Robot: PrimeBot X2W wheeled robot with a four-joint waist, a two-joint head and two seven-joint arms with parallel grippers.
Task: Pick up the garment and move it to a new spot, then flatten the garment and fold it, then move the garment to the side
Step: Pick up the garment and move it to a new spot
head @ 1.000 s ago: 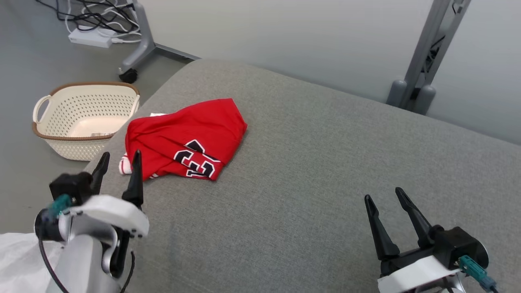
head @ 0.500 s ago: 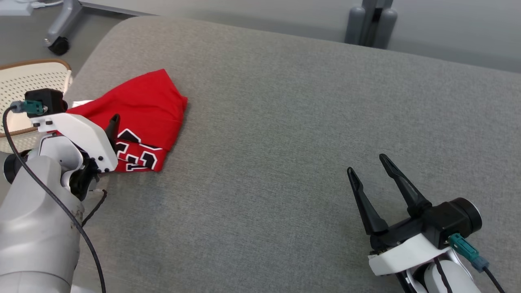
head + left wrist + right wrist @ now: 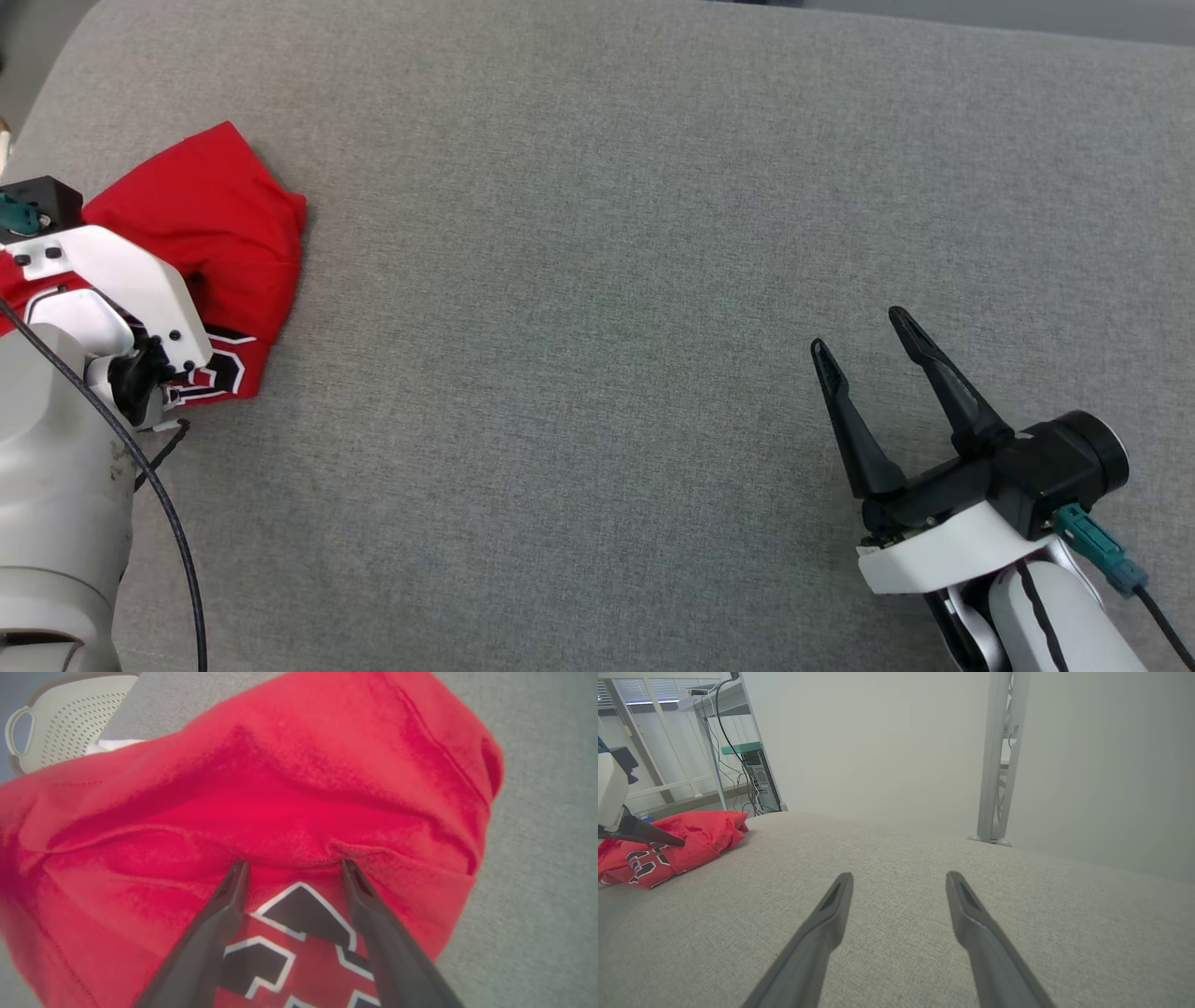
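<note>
Left tool (image 3: 292, 864) now on far-pointing garment (image 3: 201, 215)

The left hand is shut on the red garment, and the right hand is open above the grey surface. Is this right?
No: the left wrist view shows the left hand open, fingertips resting on the red garment. The rest is right.

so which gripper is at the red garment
The left gripper: its open fingertips meet the red garment, while the right gripper is open over bare grey cushion, well away.
</note>
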